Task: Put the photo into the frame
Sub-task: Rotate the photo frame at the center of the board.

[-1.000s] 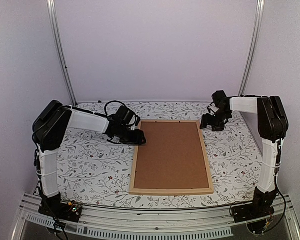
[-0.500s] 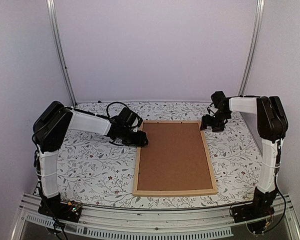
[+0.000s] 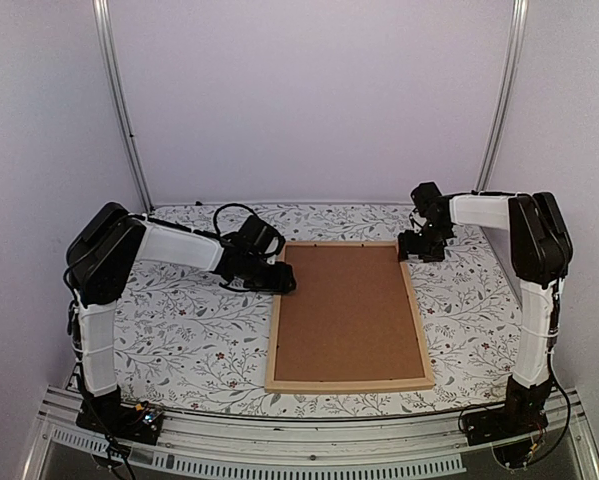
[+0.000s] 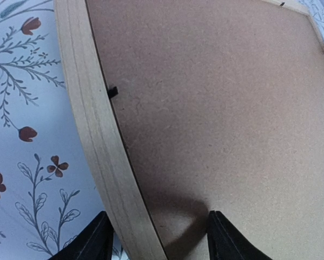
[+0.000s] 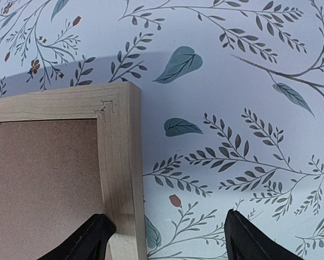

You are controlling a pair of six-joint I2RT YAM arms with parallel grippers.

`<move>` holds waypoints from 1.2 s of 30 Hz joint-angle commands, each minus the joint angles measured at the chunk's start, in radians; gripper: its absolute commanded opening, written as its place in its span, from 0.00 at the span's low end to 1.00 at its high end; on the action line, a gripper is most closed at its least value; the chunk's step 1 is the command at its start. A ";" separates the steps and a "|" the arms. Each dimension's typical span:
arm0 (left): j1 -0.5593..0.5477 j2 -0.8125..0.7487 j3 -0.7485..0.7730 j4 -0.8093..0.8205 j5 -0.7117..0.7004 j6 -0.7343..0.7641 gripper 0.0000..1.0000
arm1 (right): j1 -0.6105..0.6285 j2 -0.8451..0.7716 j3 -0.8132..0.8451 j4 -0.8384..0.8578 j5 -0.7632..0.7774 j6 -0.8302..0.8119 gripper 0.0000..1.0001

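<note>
1. Looking down from the top camera: plain pale lilac walls [image 3: 309, 100] on three sides, with two aluminium uprights [image 3: 119, 110] leaning in at the back corners. Over the table, a white tablecloth [image 3: 179, 320] printed with leafy sprigs and small red flowers. Along the near edge, a metal rail [image 3: 279, 445] carrying both arm bases. At the middle of the cloth, lying flat and back-up, the frame [image 3: 272, 335], filled by a brown backing board [image 3: 344, 310]. At its left strip near the far corner, the left gripper [image 3: 282, 283]; at its far right corner, the right gripper [image 3: 419, 250].
2. Seen from the left wrist: fingers [image 4: 91, 245] apart, astride the pale wood strip, one over the cloth just beside the outer edge, the other over the board. Not clamped. On the strip's inner edge, a small black tab [image 4: 112, 92].
3. Seen from the right wrist: fingers [image 5: 253, 238] spread wide, one at the frame's strip, the other over bare cloth, closing on nothing.
4. Compared with a second ago: frame shifted slightly rightward across the cloth, left gripper along with it. Right gripper moved a little leftward, nearer the corner. Both finger gaps unchanged.
</note>
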 commanded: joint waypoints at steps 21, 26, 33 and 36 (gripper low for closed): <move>-0.073 -0.027 0.007 -0.088 -0.049 0.032 0.65 | 0.131 -0.074 -0.083 0.051 0.037 0.023 0.77; -0.068 -0.077 0.004 -0.101 -0.133 0.044 0.70 | 0.101 -0.191 -0.130 0.051 0.003 0.012 0.77; -0.066 -0.145 -0.006 -0.121 -0.205 0.082 0.81 | 0.090 -0.325 -0.249 -0.063 0.029 0.033 0.79; -0.064 -0.164 -0.011 -0.132 -0.194 0.091 0.84 | 0.090 -0.358 -0.318 -0.084 0.031 0.047 0.79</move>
